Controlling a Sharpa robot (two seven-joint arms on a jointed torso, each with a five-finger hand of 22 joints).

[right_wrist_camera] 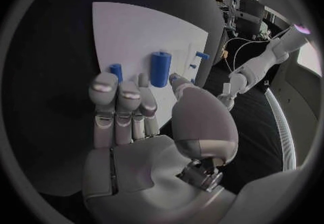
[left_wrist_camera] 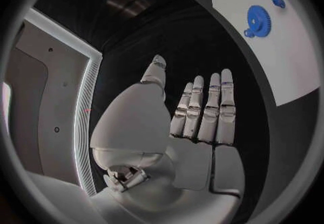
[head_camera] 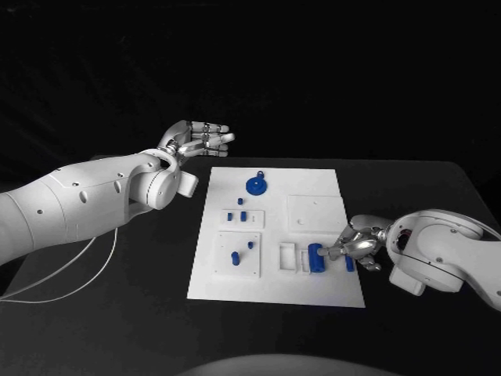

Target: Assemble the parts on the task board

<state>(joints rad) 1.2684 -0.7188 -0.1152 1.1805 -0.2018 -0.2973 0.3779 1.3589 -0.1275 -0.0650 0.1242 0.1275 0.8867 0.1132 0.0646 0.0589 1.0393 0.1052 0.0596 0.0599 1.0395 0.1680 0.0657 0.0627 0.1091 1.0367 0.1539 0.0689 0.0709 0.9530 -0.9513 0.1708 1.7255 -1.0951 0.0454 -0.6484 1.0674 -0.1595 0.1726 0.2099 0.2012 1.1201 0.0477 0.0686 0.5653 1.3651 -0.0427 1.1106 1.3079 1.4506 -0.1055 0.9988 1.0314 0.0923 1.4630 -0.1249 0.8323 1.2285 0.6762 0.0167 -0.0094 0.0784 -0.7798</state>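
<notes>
at the board's near right corner, a silver hand closes in on a blue part lying on its side

near the front of the white task board [head_camera: 318, 294], the tall blue cylinder [head_camera: 315, 257] lies on its side beside a white slotted block [head_camera: 288, 256], with a smaller blue peg [head_camera: 349, 264] just to its right. the right hand [head_camera: 358, 247] hovers at the cylinder, fingertips close against it; whether they actually touch cannot be told, and it holds nothing that can be seen, its fingers [right_wrist_camera: 120, 106] lying together, only partly curled. farther up the board sit a blue gear [head_camera: 256, 186], small blue pieces [head_camera: 242, 215] and two more on a raised white plate [head_camera: 240, 254].

the likely risk is a sideways nudge: the lying cylinder looks easy to roll, and the small peg stands so near that closing fingers could knock it too. the board's right edge lies just under the hand, so a nudged part could roll off onto the black table [head_camera: 115, 313].

the left hand [head_camera: 200, 139] is raised well off the board's far left corner, fingers straight and apart, empty. room is open on the table to either side of the board; the tight spot is between cylinder, peg and block.
</notes>
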